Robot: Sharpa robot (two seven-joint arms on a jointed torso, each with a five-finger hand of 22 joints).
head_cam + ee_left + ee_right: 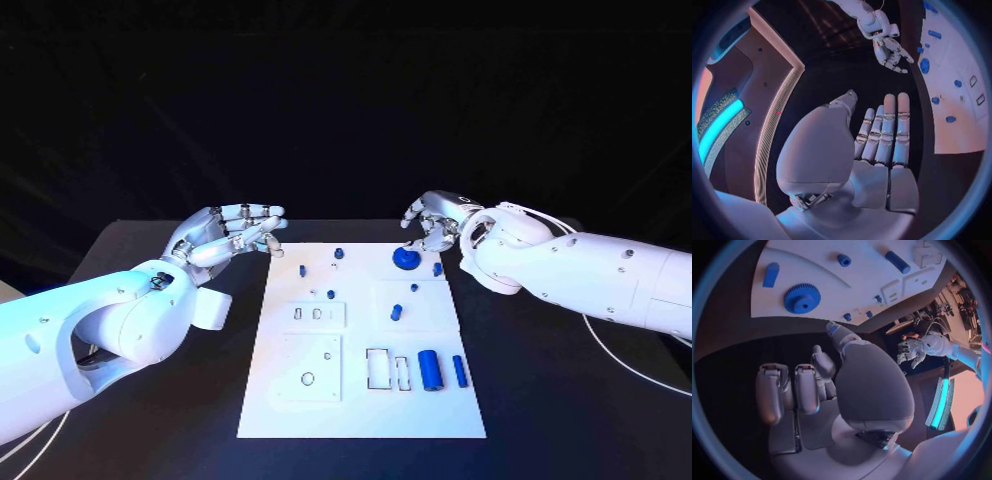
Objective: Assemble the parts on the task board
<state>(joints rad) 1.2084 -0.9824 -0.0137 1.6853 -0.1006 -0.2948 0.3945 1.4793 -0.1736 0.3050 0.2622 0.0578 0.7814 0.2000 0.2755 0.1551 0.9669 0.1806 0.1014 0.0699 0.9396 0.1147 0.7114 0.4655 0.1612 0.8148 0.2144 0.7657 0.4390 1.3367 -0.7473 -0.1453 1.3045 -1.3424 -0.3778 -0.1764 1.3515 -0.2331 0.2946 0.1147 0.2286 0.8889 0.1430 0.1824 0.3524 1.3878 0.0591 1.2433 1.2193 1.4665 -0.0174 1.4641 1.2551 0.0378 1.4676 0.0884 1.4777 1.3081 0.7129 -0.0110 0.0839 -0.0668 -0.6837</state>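
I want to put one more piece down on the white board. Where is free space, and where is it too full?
The near edge of the task board is bare, below the two cylinders. The far end is crowded: gear, small pegs, and the right hand beside them. The left hand stays off the board.

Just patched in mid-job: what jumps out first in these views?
The white task board in the middle of the black table, dotted with small blue parts. The blue gear near its far edge stands out, with the right hand hovering just behind it, empty. The left hand hangs open off the board's far left corner.
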